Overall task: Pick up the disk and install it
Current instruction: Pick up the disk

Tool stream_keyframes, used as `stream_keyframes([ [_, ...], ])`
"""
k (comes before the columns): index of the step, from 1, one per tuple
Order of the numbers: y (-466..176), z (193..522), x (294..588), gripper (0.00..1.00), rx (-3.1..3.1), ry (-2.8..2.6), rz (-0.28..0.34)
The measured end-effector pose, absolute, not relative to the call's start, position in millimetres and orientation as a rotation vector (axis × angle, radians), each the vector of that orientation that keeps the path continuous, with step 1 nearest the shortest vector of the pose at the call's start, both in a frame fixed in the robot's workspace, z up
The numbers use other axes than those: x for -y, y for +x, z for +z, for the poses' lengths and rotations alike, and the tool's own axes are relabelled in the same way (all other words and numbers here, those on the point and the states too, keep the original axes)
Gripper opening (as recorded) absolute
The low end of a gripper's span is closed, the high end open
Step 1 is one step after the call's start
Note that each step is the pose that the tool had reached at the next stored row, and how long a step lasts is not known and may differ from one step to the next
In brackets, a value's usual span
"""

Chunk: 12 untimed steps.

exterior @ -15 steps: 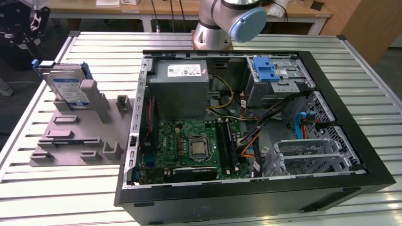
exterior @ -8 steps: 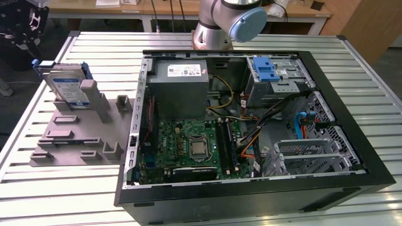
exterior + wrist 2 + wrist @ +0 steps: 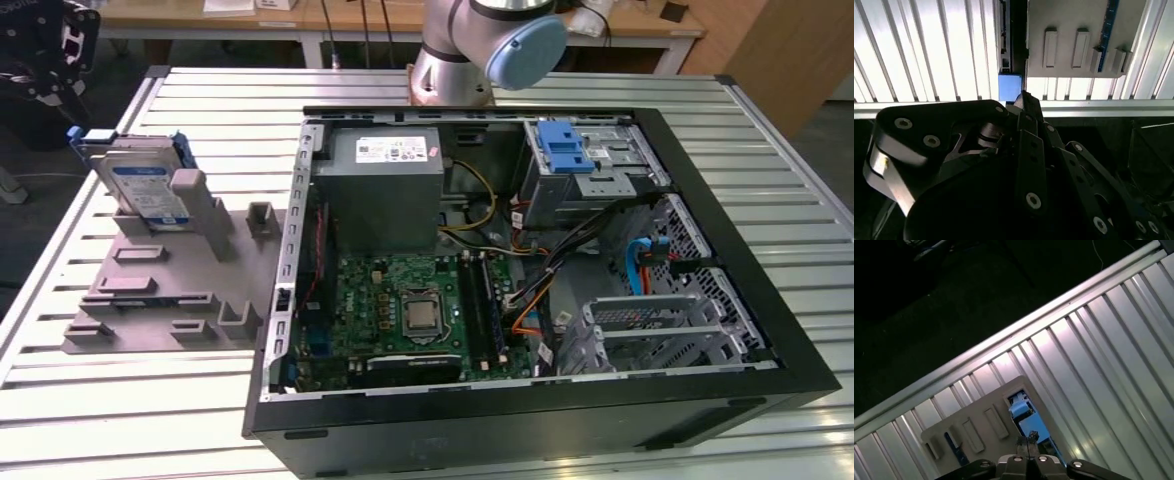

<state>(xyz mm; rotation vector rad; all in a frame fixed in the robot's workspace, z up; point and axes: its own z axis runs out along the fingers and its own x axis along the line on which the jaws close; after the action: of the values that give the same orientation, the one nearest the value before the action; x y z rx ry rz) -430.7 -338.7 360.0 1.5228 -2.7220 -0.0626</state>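
Surface: a table point(image 3: 747, 120) of ribbed aluminium slats, pale and glossy, running across the exterior view. Dark floor past its far edge. Wood-topped benches point(image 3: 641, 25) stand at the far side of the room.

Centre of table: an open black case point(image 3: 534, 420) lying on its side. Inside are a green board point(image 3: 400, 300), a grey metal box point(image 3: 380, 190) with a white sticker, loose cables and a perforated steel cage. A ribbed blue latch point(image 3: 567, 148) sits at the far end. The arm point(image 3: 481, 40), grey with a pale blue joint cap, rises just beyond the case.

At the exterior view's left: a flat matte grey stand point(image 3: 147, 300) with blocky upright tabs. The disk point(image 3: 144, 185) stands on edge in its far slot, silver-grey with a white-and-blue label and a blue plastic frame.

The gripper point(image 3: 1028, 442) is black, its jointed links bolted. It hangs over the disk at the far left, apart from it. Both wrist views show the fingertips point(image 3: 1026, 102) pressed together with nothing between them.
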Motion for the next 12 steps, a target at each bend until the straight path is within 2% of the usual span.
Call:
stream_keyframes([
  [12, -430.8, 359.1, 338.6, 0.11, 2.616, 1.730, -0.071],
])
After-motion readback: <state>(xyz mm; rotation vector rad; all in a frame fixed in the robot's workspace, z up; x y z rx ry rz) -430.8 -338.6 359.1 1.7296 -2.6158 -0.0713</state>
